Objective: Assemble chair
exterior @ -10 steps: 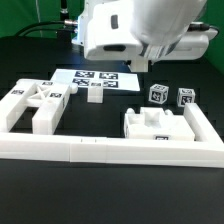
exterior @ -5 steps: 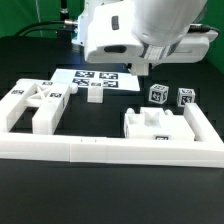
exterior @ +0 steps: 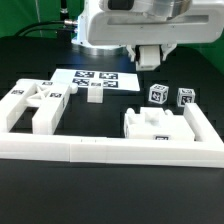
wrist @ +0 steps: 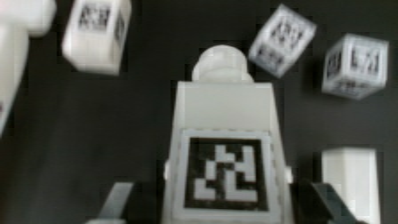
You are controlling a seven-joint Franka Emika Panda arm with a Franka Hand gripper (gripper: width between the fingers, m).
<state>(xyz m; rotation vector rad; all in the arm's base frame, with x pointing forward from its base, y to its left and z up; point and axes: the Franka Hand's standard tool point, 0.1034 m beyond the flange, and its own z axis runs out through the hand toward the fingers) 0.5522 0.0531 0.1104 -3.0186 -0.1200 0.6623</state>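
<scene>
My gripper (exterior: 150, 48) hangs above the back of the table, shut on a white tagged chair part (exterior: 150, 58). In the wrist view this part (wrist: 226, 120) sits between both fingers (wrist: 125, 200), its black-and-white tag facing the camera and a rounded peg at its far end. Below lie two small tagged cubes (exterior: 157, 94) (exterior: 185, 96); the wrist view shows them too (wrist: 285, 38) (wrist: 356, 68). A blocky white part (exterior: 30, 105) rests at the exterior view's left. Another slab-like part (exterior: 158, 124) lies at its right. A small white block (exterior: 95, 94) stands by the marker board (exterior: 100, 79).
A long white L-shaped rail (exterior: 110, 150) runs along the front and up the exterior view's right side, fencing in the parts. The table top is black. Cables and a stand show at the back.
The wrist has shifted up and toward the exterior view's right, and the held white part now shows more plainly below it. The parts on the table have not moved.
</scene>
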